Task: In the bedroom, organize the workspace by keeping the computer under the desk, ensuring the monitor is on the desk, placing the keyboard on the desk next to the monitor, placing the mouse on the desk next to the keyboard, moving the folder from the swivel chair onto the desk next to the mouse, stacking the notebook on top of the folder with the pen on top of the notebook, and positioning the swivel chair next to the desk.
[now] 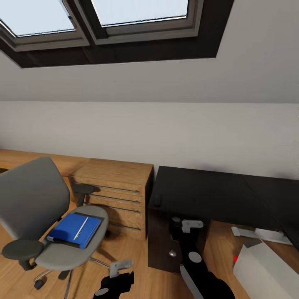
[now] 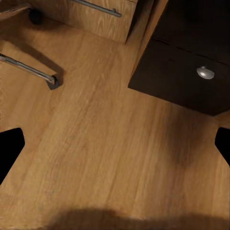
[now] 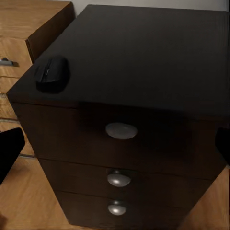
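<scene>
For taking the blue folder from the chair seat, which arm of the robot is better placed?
Probably the left: the folder lies on the swivel chair on that arm's side, while the right wrist camera faces the desk drawers.

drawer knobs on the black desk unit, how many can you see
3, stacked down the drawer front in the right wrist view: top knob, middle knob, bottom knob. More may sit below the frame.

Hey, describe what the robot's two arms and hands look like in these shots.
Both arms are matte black with light grey brackets and round grey joint caps. The left hand sits on a grey bracket over a black body; the right arm carries a grey plate and disc. In both wrist views, the fingers show as plain black, angular shapes.
</scene>
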Motion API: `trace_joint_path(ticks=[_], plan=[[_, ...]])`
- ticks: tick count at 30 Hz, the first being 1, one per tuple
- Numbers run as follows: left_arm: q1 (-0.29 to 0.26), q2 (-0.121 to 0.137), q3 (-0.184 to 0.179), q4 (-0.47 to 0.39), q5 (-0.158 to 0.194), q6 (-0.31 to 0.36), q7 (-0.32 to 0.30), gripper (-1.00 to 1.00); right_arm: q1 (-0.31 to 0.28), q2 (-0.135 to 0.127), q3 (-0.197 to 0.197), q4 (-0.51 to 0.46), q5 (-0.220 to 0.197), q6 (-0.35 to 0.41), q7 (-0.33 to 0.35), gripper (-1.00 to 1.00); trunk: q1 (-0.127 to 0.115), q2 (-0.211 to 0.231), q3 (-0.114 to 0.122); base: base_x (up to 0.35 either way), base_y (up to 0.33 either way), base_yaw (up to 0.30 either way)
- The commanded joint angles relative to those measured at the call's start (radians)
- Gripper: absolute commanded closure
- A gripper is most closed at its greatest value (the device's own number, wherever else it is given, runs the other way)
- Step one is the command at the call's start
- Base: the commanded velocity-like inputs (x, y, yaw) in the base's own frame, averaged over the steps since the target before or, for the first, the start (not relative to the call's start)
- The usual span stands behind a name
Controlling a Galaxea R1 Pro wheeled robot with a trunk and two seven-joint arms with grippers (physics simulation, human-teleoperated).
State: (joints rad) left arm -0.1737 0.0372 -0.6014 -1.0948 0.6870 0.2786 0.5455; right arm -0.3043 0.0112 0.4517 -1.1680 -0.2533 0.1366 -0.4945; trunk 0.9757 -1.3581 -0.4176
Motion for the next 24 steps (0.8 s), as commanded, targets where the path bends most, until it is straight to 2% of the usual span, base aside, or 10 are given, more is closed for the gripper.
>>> trace_joint_path(ticks=[1, 12, 16, 19, 20, 24], plan=[[-0.001, 0.001, -0.003, -0.002, 0.006, 0.002, 0.008, -1.0, -0.001, 0.0, 0.002, 0.0, -0.004, 0.005, -0.007, -1.0, -0.001, -0.001, -0.001, -0.337, -0.004, 0.0], [-0.001, 0.004, 0.004, -0.001, 0.008, 0.003, 0.007, -1.0, -0.002, 0.0, 0.001, 0.051, -0.004, 0.006, -0.007, -1.0, -0.001, -0.001, -0.001, -0.337, -0.001, 0.0], [-0.001, 0.007, 0.026, 0.014, 0.007, 0.003, 0.003, -1.0, -0.002, 0.003, 0.004, 0.096, -0.004, 0.0, -0.007, -1.0, -0.001, -0.001, -0.001, -0.337, 0.0, 0.0], [-0.001, 0.007, 0.051, 0.063, 0.006, 0.002, 0.001, -1.0, -0.002, 0.006, 0.007, 0.177, -0.004, -0.04, -0.007, -1.0, -0.001, -0.001, -0.001, -0.337, 0.0, 0.0], [-0.001, 0.005, 0.057, 0.106, 0.005, 0.001, 0.0, -1.0, -0.002, 0.008, 0.013, 0.255, -0.002, -0.081, -0.006, -1.0, -0.001, -0.001, -0.001, -0.338, 0.0, 0.0], [-0.001, 0.004, 0.064, 0.18, 0.003, 0.0, -0.002, -1.0, -0.002, 0.009, 0.035, 0.403, 0.009, -0.167, -0.006, -1.0, -0.001, -0.001, -0.001, -0.338, 0.0, 0.0]])
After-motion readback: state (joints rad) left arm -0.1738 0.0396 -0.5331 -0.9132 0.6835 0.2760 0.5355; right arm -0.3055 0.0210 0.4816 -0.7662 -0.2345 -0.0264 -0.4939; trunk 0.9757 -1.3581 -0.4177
